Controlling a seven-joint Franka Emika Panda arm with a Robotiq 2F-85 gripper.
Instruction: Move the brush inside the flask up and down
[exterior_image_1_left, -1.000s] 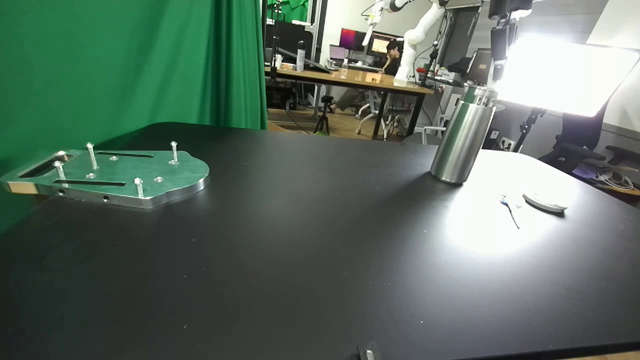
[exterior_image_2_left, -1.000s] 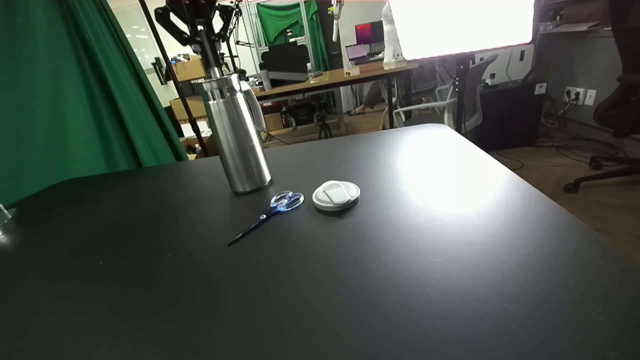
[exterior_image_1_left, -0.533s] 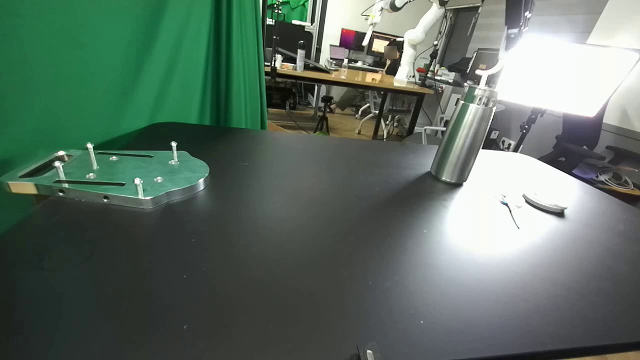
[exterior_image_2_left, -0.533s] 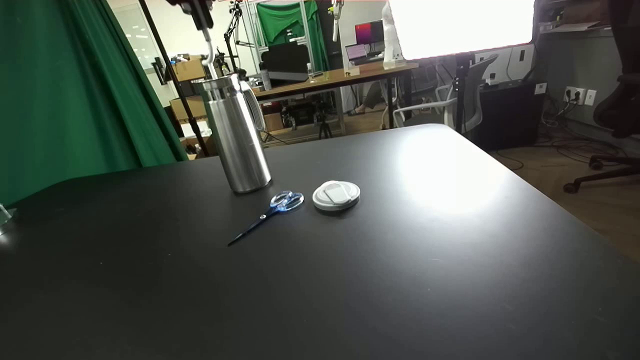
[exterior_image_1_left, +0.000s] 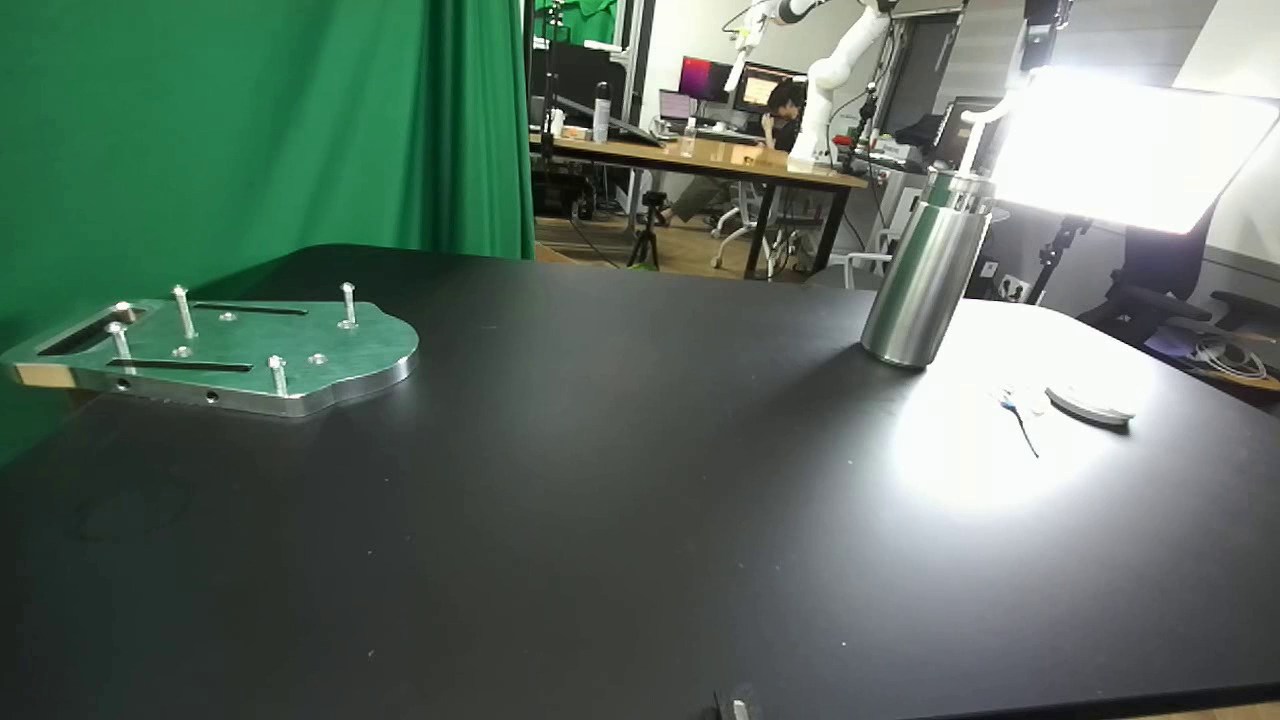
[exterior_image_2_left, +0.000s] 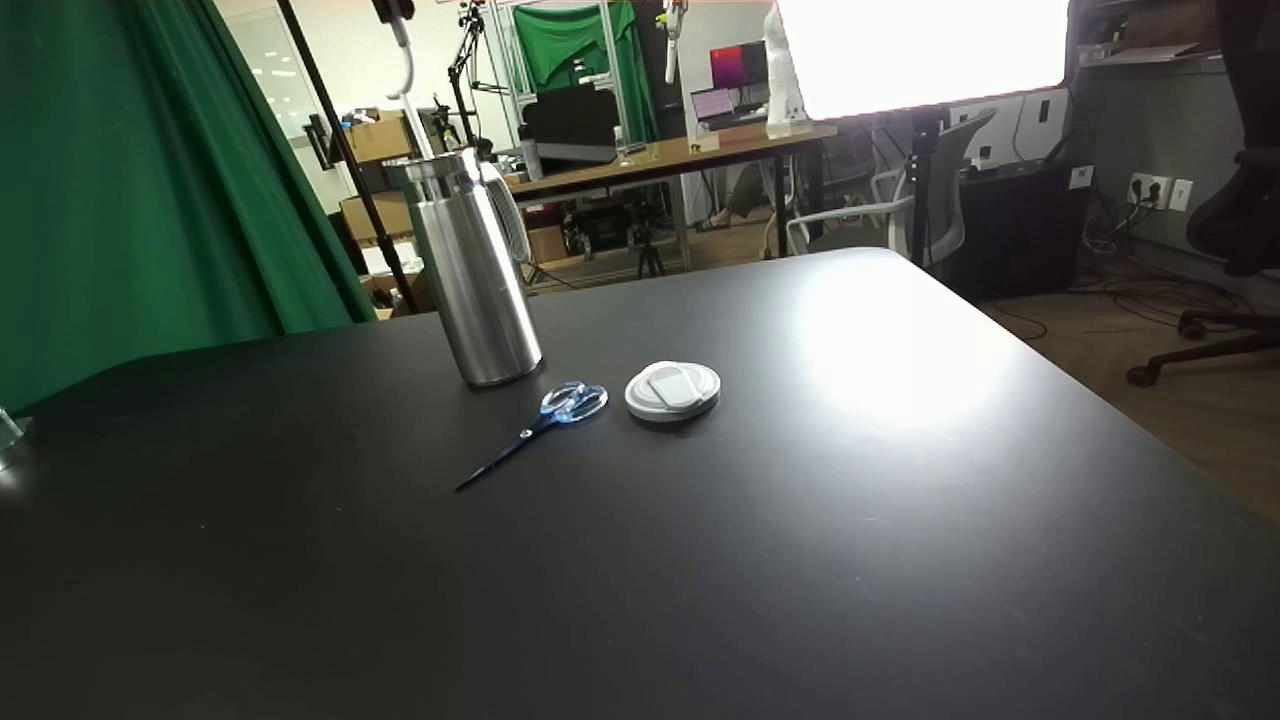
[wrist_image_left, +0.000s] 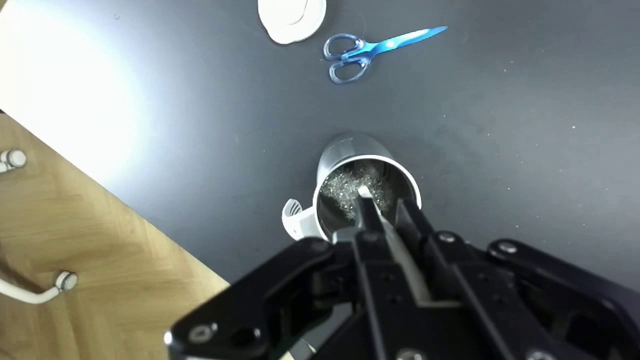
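The silver flask (exterior_image_1_left: 912, 280) stands on the black table in both exterior views, its mouth uncovered. Out of its neck rises the pale, bent handle of the brush (exterior_image_2_left: 415, 125). My gripper (exterior_image_2_left: 394, 12) is only partly in frame at the top edge there, well above the flask. Looking down in the wrist view, the brush handle (wrist_image_left: 365, 192) runs between the black fingers of my gripper (wrist_image_left: 387, 202), which is shut on it. Below, inside the flask rim (wrist_image_left: 345, 161), glittery bristles fill part of the opening. The flask walls hide the brush's lower end in the exterior views.
Blue-handled scissors (exterior_image_2_left: 573, 400) and a white lid (exterior_image_2_left: 672, 390) lie beside the flask. A green plate with upright pegs (exterior_image_1_left: 250, 340) sits at the table's left side. A bright light panel (exterior_image_1_left: 1130, 150) stands behind the flask. The flask's handle (wrist_image_left: 300, 220) sticks out sideways.
My gripper has risen from just over the flask's mouth to well above it. The brush came up with it, so a longer piece of handle shows. The flask stayed put.
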